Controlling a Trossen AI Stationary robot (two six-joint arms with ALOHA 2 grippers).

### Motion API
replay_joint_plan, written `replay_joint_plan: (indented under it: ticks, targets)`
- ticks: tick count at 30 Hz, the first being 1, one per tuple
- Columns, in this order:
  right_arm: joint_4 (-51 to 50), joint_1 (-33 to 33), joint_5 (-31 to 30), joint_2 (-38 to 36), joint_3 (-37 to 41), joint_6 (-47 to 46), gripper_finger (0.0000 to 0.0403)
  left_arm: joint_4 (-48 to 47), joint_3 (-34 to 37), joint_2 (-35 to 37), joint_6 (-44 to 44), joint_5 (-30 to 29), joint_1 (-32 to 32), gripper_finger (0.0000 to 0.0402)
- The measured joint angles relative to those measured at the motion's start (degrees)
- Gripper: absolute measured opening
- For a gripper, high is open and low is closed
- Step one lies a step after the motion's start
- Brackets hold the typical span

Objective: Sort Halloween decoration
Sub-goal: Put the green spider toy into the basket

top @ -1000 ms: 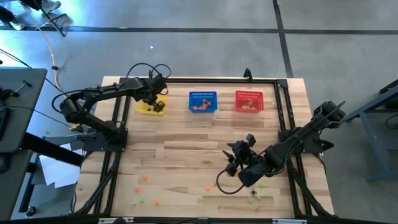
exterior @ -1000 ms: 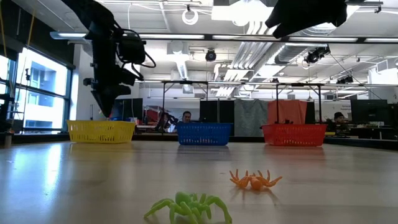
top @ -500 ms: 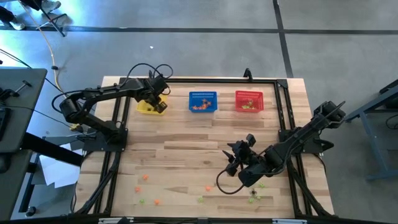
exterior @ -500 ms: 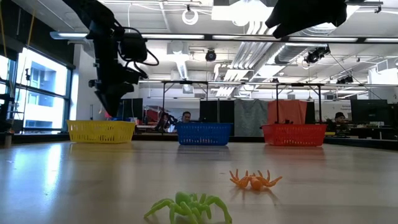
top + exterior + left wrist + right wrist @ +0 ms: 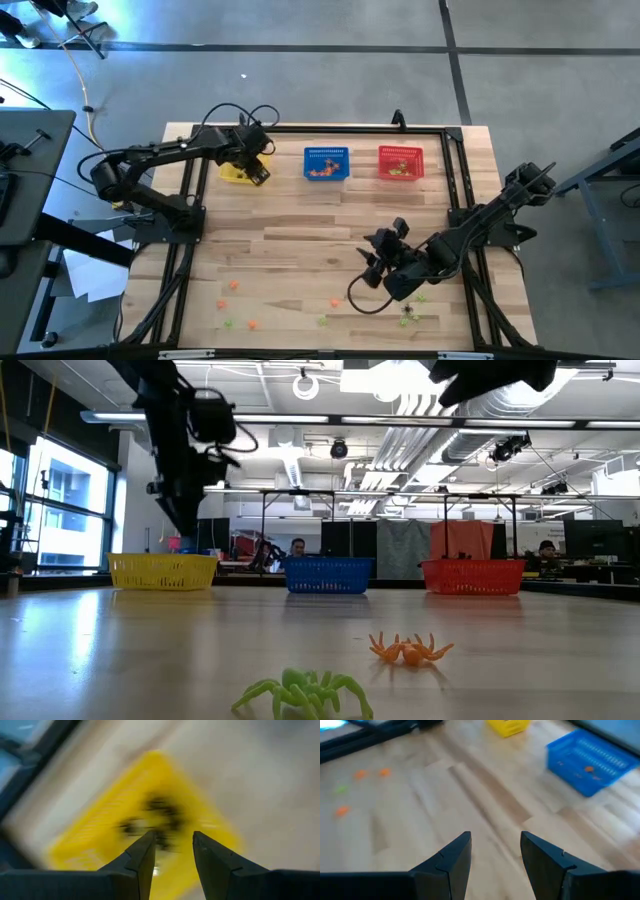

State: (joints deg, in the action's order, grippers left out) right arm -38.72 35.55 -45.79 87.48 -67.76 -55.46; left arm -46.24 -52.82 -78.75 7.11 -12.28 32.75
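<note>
hovering left end effector (image 5: 171,851), parted, empty | yellow basket (image 5: 100,827): black trinkets (image 5: 155,817) | right end effector (image 5: 495,851) part open

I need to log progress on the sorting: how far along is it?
Partly done. Black trinkets lie in the yellow basket, and orange ones show in the blue basket. The left gripper hangs over the yellow basket, jaws apart and empty; the right gripper waits open at mid-table. Left: orange and green trinkets scattered near the front edge.

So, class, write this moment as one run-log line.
left gripper: open above yellow basket | right gripper: open, empty, mid-table | black trinkets: in yellow basket
</note>
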Motion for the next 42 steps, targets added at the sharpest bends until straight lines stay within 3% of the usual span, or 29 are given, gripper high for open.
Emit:
replay_joint_plan:
  ticks: [7, 12, 16, 24, 29, 42]
  targets:
    - [-1.37, 0.0, 17.1, -0.02, -3.85, -0.78, 0.0165, 7.04, -0.91, 9.18, 5.52, 24.19, -13.26, 0.0109]
    - [-7.38, 0.69, 24.94, -0.02, -3.4, -12.52, 0.0165, 19.06, -0.92, 13.46, 7.71, 30.51, -29.01, 0.0106]
    - [-12.34, 2.53, 26.97, -0.02, -0.72, -23.54, 0.0165, 28.01, -0.95, 14.08, 7.72, 27.39, -40.4, 0.0106]
    - [-5.22, 7.98, 35.55, -0.02, 11.45, -43.07, 0.0165, 31.22, -0.59, 13.16, 9.67, 9.57, -53.91, 0.0106]
    - [3.5, 10.69, 38.36, -0.02, 17.87, -51.13, 0.0165, 30.77, -0.45, 12.73, 10.8, 4.97, -57.28, 0.0106]
    - [5.65, 11.13, 43.92, 3.43, 20.26, -52.23, 0.0165, 31.09, -0.45, 12.71, 12.29, 1.17, -58.82, 0.0108]
